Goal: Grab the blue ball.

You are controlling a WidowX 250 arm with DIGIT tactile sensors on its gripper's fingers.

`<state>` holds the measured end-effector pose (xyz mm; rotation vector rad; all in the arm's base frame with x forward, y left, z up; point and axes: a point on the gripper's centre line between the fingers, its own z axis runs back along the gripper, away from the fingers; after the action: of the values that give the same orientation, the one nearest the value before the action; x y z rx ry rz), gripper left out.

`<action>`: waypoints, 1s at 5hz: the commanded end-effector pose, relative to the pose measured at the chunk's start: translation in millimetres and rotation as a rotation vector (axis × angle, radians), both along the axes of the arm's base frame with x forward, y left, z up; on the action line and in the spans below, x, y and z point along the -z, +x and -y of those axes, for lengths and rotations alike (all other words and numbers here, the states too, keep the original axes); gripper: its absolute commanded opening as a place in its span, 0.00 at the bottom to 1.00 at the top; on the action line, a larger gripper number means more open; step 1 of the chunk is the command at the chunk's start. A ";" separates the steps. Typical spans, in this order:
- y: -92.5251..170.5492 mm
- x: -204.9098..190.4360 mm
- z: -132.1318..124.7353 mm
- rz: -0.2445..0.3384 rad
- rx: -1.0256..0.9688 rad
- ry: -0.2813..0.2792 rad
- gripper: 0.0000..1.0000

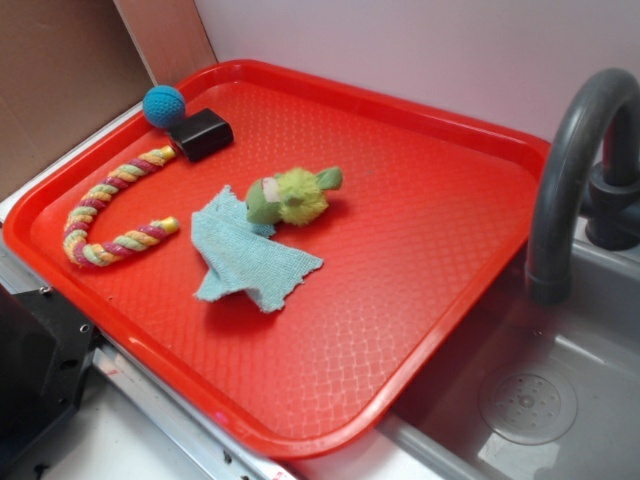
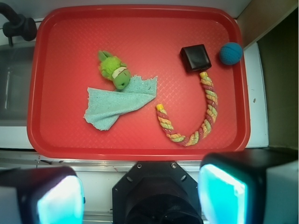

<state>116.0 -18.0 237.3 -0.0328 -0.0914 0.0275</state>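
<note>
A red tray [image 1: 430, 290] holds the blue ball [image 1: 164, 106] in its far left corner, close beside a black block [image 1: 202, 134]; nearby lie a curved rope toy [image 1: 105, 215], green plush [image 1: 290, 196] and teal cloth [image 1: 245, 255]

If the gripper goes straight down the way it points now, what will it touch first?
The gripper, fingers spread, looks down near the red tray's near edge. It would probably meet that rim or the counter beside it, not the blue ball; depth is unclear.

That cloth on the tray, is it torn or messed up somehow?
The cloth lies crumpled and folded over itself, with ragged, frayed edges, and the plush toy sits on one corner. Nothing is spilled on the tray.
</note>
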 end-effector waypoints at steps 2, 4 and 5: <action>-11.4 18.5 -26.2 0.055 -0.249 -0.043 1.00; 4.3 70.7 -76.1 0.104 -0.748 -0.092 1.00; 17.8 90.9 -98.0 0.129 -0.996 -0.070 1.00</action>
<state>136.7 79.3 141.1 -0.0587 -0.2016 1.0323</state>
